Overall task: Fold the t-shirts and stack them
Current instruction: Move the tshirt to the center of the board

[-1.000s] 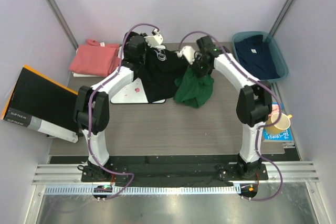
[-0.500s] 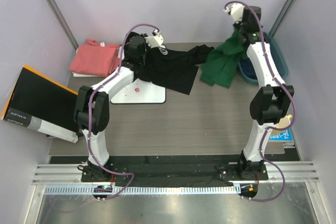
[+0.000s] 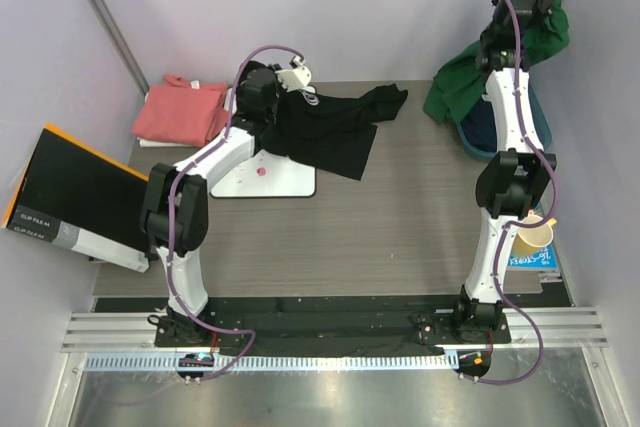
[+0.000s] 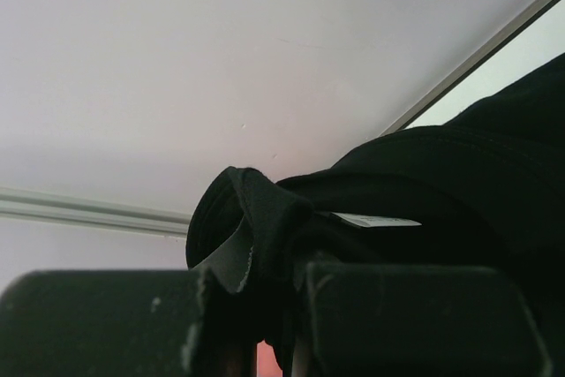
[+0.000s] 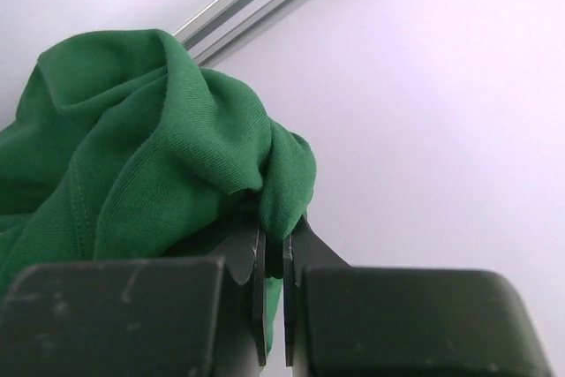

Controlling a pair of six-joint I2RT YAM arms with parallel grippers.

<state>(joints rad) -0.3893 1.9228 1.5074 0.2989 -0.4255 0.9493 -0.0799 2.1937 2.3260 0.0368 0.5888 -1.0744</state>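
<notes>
The black tee (image 3: 335, 132) lies rumpled across the far middle of the worktop (image 3: 400, 237). Its left part overlaps the white board (image 3: 285, 182), and one sleeve trails off to the right. Its upper left end is gathered into the left fingers (image 4: 115, 324). In the left wrist view a fold of black cloth with a small white label is squeezed between them, so they are pinching the tee. The left arm (image 3: 215, 157) bends at its elbow over the worktop's left side, then runs forward well above the board, with the wrist at the far edge.

The green tee (image 3: 465, 82) hangs in the air at the far right, bunched at the top and draping down toward the blue tub (image 3: 478, 145). The right fingers (image 5: 124, 315) are pressed almost together on a green fold — only a thin sliver of cloth shows between them. The right arm (image 3: 510, 117) is stretched up and away, nearly straight, with its wrist high near the back right corner post.

The salmon-pink tee (image 3: 180, 112) sits folded at the far left corner, near the left wrist but not touched by it. A flat black box with an orange edge (image 3: 70, 197) lies tilted off the worktop's left side. A yellow mug (image 3: 530, 237) stands by the right arm's elbow.
</notes>
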